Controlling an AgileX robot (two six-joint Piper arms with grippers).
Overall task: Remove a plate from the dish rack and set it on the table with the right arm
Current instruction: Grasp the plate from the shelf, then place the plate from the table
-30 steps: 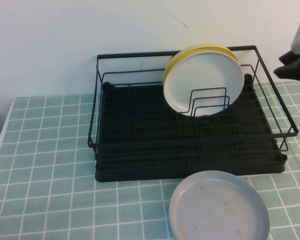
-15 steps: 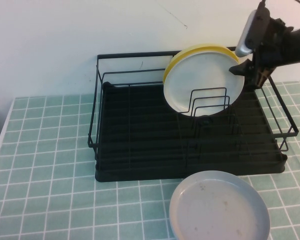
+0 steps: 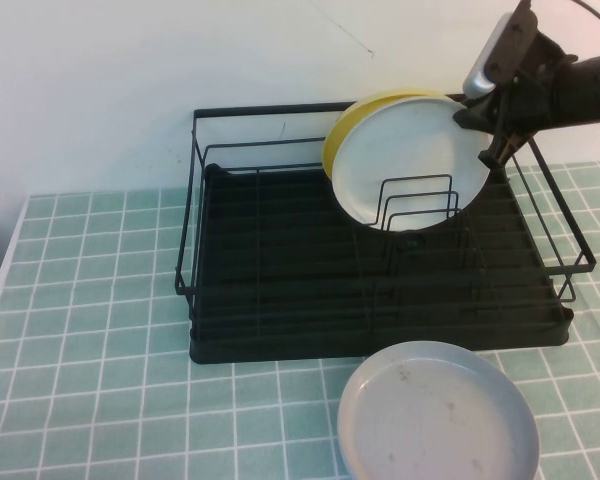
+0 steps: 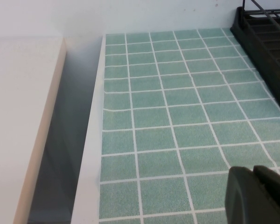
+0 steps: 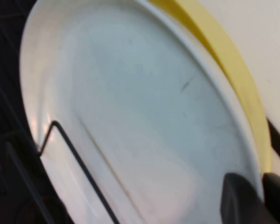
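The white plate [image 3: 405, 165] stands upright in the dividers of the black wire dish rack [image 3: 280, 260], with a yellow plate [image 3: 355, 115] right behind it. My right gripper [image 3: 488, 135] is at the white plate's upper right rim. In the right wrist view [image 5: 259, 198] one finger lies on the plate's face [image 5: 130, 107] and the other behind its rim, in front of the yellow plate [image 5: 224, 51]; the jaws are closed on the rim. My left gripper [image 4: 253, 171] is shut and empty above the tiled table [image 4: 177, 93], out of the high view.
A grey speckled plate [image 3: 438, 415] lies flat on the table [image 3: 90, 300] in front of the rack. The white wall is close behind the rack. The rack's corner [image 4: 266, 32] shows in the left wrist view, and the table's left edge drops off.
My right gripper came in from the right edge to the white plate's upper right rim and closed over it. The two plates have shifted slightly.
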